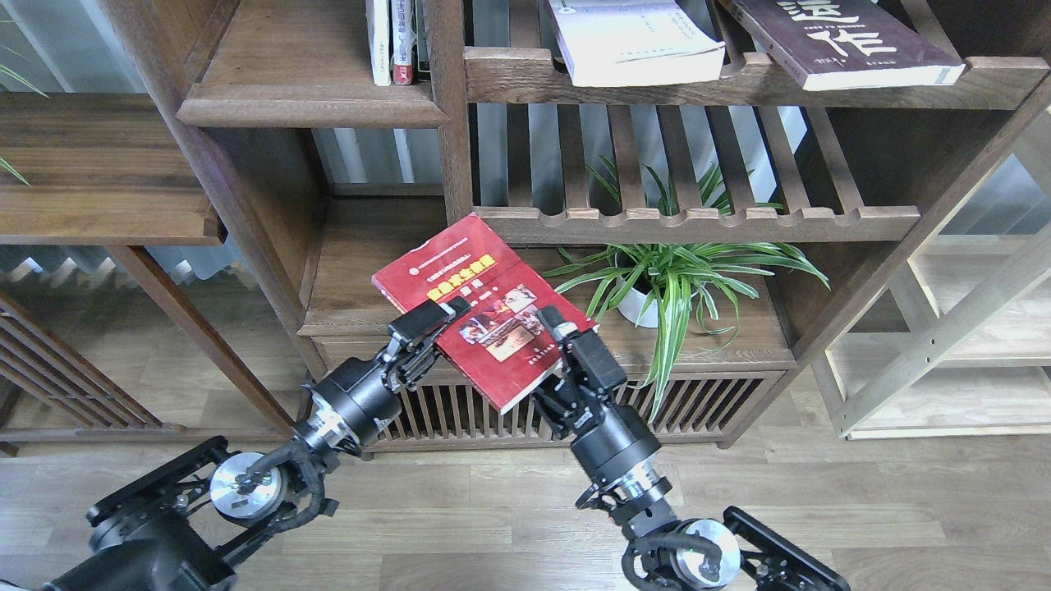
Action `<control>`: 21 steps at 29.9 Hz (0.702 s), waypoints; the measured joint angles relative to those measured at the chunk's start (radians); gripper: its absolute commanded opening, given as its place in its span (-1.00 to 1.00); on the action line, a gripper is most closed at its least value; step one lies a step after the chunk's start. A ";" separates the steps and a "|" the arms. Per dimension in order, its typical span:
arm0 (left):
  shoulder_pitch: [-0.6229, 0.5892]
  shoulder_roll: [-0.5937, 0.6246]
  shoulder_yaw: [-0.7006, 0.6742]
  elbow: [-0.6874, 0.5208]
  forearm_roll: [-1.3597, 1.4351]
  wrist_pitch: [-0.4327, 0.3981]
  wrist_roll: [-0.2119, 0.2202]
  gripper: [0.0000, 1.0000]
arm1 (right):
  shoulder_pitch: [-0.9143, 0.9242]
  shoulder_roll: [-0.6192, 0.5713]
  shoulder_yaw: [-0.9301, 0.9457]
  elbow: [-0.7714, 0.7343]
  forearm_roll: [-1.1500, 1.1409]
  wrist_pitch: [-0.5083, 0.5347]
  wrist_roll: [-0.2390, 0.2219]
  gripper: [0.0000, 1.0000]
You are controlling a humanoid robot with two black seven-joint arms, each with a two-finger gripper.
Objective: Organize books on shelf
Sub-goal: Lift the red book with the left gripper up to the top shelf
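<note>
A red book (476, 283) with small cover photos is held tilted in the air in front of the dark walnut shelf's (698, 223) lower board. My left gripper (446, 315) is shut on the book's left edge, with one finger lying over the cover. My right gripper (560, 328) is open at its lower right edge. A white book (632, 41) and a dark brown book (837, 37) with white Chinese characters lie tilted on the upper slatted rack.
A potted spider plant (673, 279) stands on the lower board, right of the red book. Upright books (394, 41) stand at the upper left. Slatted cabinet doors (460, 410) are below. Pale wood shelving (944, 345) stands at the right.
</note>
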 measured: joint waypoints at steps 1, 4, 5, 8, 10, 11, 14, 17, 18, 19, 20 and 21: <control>0.000 0.033 0.000 -0.019 0.036 0.000 0.000 -1.00 | 0.002 0.000 0.027 -0.020 -0.001 0.000 0.001 0.97; -0.001 0.140 -0.017 -0.093 0.147 0.000 0.001 -1.00 | 0.007 0.000 0.106 -0.085 -0.001 0.000 0.002 0.97; -0.001 0.175 -0.031 -0.127 0.184 0.000 0.001 -1.00 | 0.010 -0.001 0.128 -0.105 -0.001 0.000 0.002 0.97; -0.002 0.273 -0.095 -0.226 0.279 0.000 0.003 -1.00 | 0.025 -0.007 0.173 -0.169 -0.002 0.000 0.003 0.97; -0.002 0.317 -0.149 -0.281 0.327 0.000 0.007 -1.00 | 0.033 -0.017 0.181 -0.208 -0.007 0.000 0.002 0.97; -0.002 0.338 -0.179 -0.304 0.350 -0.001 0.009 -1.00 | 0.035 -0.019 0.182 -0.223 -0.012 0.000 0.002 0.97; -0.002 0.387 -0.279 -0.362 0.421 -0.001 0.012 -1.00 | 0.037 -0.025 0.183 -0.272 -0.052 0.000 0.002 0.97; 0.000 0.408 -0.373 -0.423 0.473 -0.001 0.015 -1.00 | 0.037 -0.025 0.185 -0.303 -0.098 0.000 0.002 0.97; 0.000 0.412 -0.407 -0.444 0.488 -0.001 0.016 -1.00 | 0.036 -0.025 0.186 -0.308 -0.105 0.000 0.002 0.97; 0.000 0.415 -0.438 -0.463 0.501 -0.001 0.016 -1.00 | 0.036 -0.025 0.186 -0.312 -0.111 0.000 0.002 0.97; 0.001 0.418 -0.475 -0.487 0.516 -0.001 0.017 -1.00 | 0.035 -0.026 0.186 -0.315 -0.115 0.000 0.003 0.97; 0.001 0.419 -0.509 -0.510 0.527 -0.001 0.017 -1.00 | 0.035 -0.026 0.186 -0.317 -0.118 0.000 0.003 0.97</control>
